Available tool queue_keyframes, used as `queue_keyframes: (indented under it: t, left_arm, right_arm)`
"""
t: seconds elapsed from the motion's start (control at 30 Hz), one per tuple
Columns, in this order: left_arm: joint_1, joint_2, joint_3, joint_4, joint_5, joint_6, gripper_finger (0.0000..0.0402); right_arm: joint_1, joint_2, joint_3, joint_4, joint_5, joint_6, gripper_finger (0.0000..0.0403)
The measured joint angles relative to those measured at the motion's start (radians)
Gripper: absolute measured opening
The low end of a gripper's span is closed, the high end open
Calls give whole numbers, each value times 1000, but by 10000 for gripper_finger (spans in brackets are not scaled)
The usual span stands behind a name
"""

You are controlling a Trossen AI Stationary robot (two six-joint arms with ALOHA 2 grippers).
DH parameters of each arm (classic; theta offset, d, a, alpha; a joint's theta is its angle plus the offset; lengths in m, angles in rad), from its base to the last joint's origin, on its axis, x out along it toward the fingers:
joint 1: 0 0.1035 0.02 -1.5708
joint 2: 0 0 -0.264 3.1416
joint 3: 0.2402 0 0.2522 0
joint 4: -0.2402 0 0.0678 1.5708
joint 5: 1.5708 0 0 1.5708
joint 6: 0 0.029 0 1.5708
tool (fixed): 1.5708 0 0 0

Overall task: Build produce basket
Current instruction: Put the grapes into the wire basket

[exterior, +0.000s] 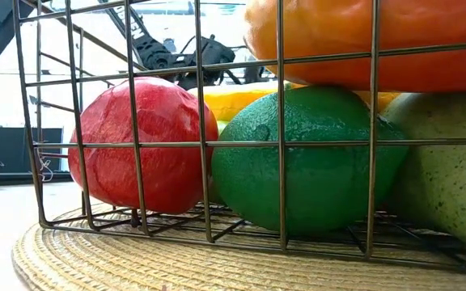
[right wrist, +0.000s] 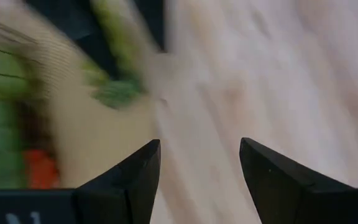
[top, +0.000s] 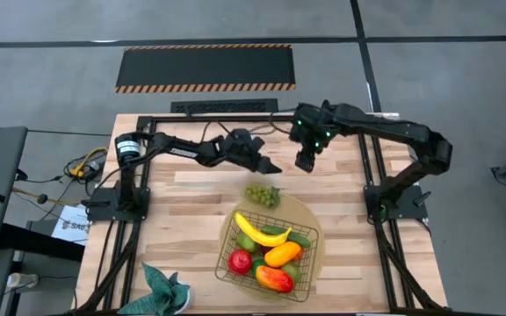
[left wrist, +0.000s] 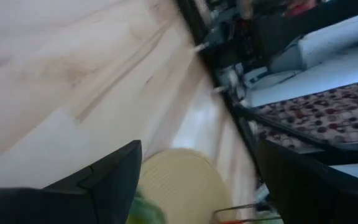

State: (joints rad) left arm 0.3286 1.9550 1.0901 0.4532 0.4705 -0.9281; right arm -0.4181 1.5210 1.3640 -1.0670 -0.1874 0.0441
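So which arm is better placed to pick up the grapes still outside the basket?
Probably the left: its open tool sits nearest the grapes, which lie beside the basket. The right tool, also open, is slightly farther.

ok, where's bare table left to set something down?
Bare wood to the left of the mat, above the teal plant, and right of the mat toward the frame. Crowded: the basket is full, grapes sit on the mat's far edge.

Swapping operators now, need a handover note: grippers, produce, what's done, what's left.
Left gripper: open, empty, over the table's far side.
Right gripper: open, empty, beside it.
Basket sits on the round mat, holding the banana, mango, red apple and other pieces.
Grapes lie outside, on the mat's far edge.
Left: put the grapes in.
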Motion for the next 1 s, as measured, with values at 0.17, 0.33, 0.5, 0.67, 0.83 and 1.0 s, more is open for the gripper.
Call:
queue_keyframes:
  t: [0.17,0.33,0.5,0.67,0.83,1.0]
  left_arm:
    - [32,-108,2,-145,77,33,302]
    - [44,-278,1,-399,25,139,302]
    - [25,-446,2,-607,-121,204,302]
    - [-30,-587,0,-712,-244,211,302]
    - [-90,-685,3,-727,-373,205,302]
    - [-133,-725,0,-767,-448,199,302]
  right_arm:
    - [74,-66,-149,270,-66,56,238]
    - [123,-30,-253,500,-53,105,238]
    - [167,76,-294,595,-50,67,238]
    - [201,195,-295,613,-52,35,238]
    - [214,281,-295,671,-58,35,238]
    - [217,331,-293,670,-53,35,233]
